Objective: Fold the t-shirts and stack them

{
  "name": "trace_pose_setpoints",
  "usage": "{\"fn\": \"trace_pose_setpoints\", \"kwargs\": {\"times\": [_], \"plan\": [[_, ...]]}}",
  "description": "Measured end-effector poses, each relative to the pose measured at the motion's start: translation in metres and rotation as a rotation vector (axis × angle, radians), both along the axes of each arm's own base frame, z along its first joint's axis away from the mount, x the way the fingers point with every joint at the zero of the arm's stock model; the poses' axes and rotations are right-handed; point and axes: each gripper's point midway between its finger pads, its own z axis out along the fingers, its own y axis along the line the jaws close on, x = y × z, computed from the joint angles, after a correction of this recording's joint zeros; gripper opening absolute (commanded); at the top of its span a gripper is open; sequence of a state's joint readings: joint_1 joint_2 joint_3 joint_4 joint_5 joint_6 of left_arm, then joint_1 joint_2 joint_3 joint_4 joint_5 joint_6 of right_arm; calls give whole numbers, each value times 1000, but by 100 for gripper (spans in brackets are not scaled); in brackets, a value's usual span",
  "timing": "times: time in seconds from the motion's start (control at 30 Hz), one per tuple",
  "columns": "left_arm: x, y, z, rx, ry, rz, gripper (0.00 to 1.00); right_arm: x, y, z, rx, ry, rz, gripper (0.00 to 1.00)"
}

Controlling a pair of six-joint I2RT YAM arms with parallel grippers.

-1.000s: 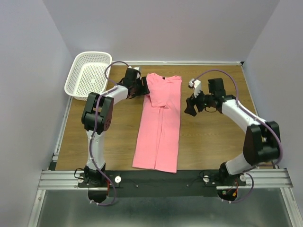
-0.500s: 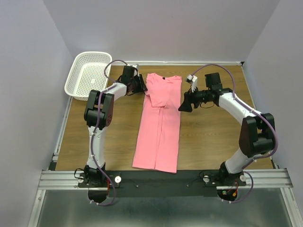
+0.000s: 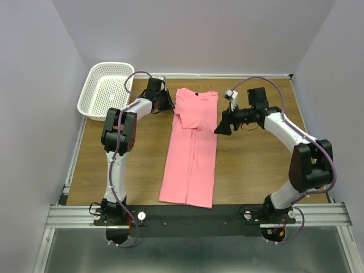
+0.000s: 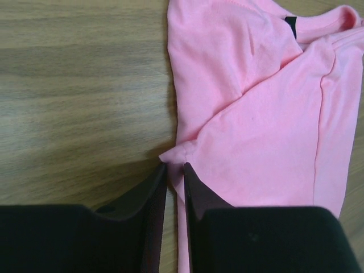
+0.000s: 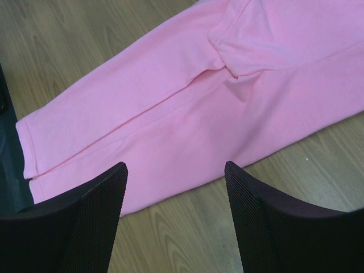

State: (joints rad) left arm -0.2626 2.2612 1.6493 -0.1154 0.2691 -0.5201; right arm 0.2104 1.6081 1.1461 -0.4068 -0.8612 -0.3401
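- As you look down, the table (image 3: 250,165) carries the pink t-shirt (image 3: 190,153) at its middle, folded into a long strip.
- A white basket (image 3: 105,91) sits far left.
- Your right tool (image 5: 176,170) hangs spread above the cloth.
- Your left tool (image 4: 174,166) is pressed nearly together at the t-shirt's edge.

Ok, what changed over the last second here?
The right pincer, open, swung left to the shirt's right edge. The left pincer shifted slightly toward the far end of the table, along the shirt's left edge by the sleeve. Its jaws are nearly closed, and a grip on cloth can't be confirmed. Shirt and basket stayed put.
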Motion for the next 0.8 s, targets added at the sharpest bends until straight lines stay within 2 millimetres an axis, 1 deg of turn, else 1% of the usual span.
{"fn": "trace_pose_setpoints", "kwargs": {"times": [0.07,0.17,0.2,0.23,0.3,0.37,0.4,0.57,0.8], "plan": [[3,1,3,10,-8,7,25,-1,0,-1,1,4,2,76],[9,3,9,19,-29,13,18,-2,1,-1,6,6,6,76],[10,2,11,19,-33,13,15,-2,1,-1,7,7,7,76],[12,2,14,21,-41,10,9,-3,1,0,9,8,8,76],[14,2,18,22,-54,6,5,-3,1,0,11,8,10,76],[16,1,20,22,-62,2,4,-3,2,0,12,8,10,76],[16,1,20,23,-63,0,0,-3,2,0,12,9,10,76],[15,-1,21,19,-68,-19,0,-3,2,0,14,13,8,76],[15,-12,31,-6,-104,-68,0,-3,2,0,14,14,7,76]]}}
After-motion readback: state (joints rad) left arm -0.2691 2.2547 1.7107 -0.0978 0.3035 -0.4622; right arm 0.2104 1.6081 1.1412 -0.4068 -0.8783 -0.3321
